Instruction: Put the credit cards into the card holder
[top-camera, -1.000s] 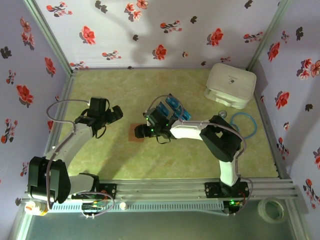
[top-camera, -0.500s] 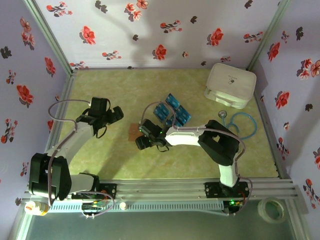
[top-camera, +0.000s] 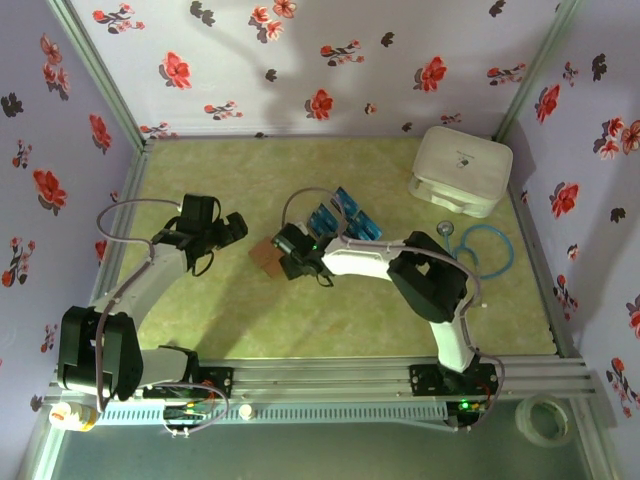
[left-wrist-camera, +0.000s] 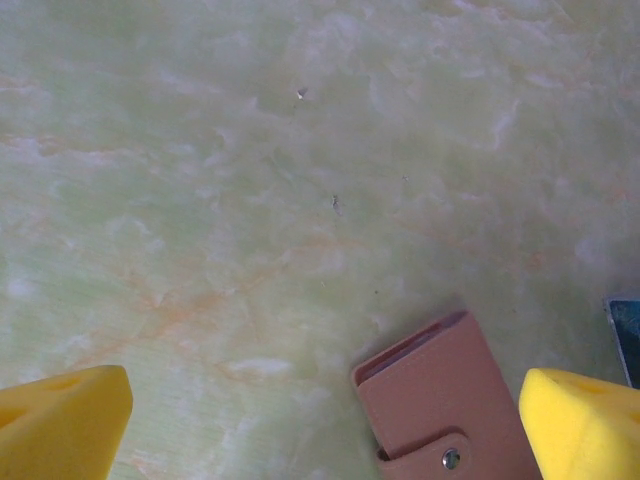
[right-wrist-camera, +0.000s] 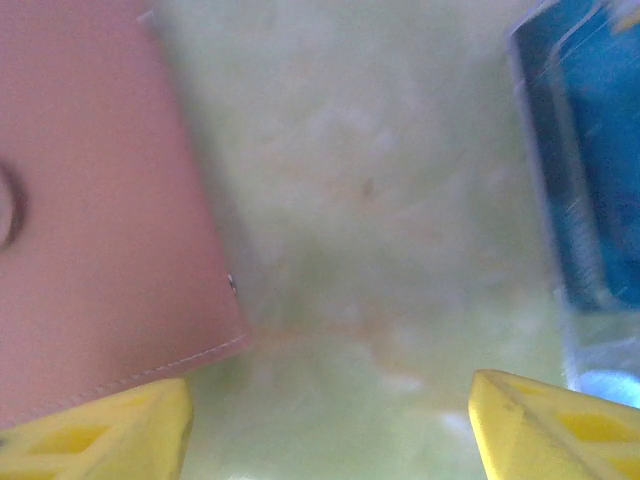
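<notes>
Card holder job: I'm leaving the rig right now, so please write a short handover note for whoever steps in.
Left gripper: open, empty, beside the card holder.
Right gripper: open, empty, over bare table between the card holder and the credit cards.
Card holder lies flat, apparently closed; credit cards lie clustered on the table.
Done: no card seen in it.
To do: open it, insert every card.

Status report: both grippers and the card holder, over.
Left gripper open, empty. Right gripper open, low between card holder and credit cards, holding nothing. Card holder shut, lying flat. White box far off, no obstacle.
</notes>
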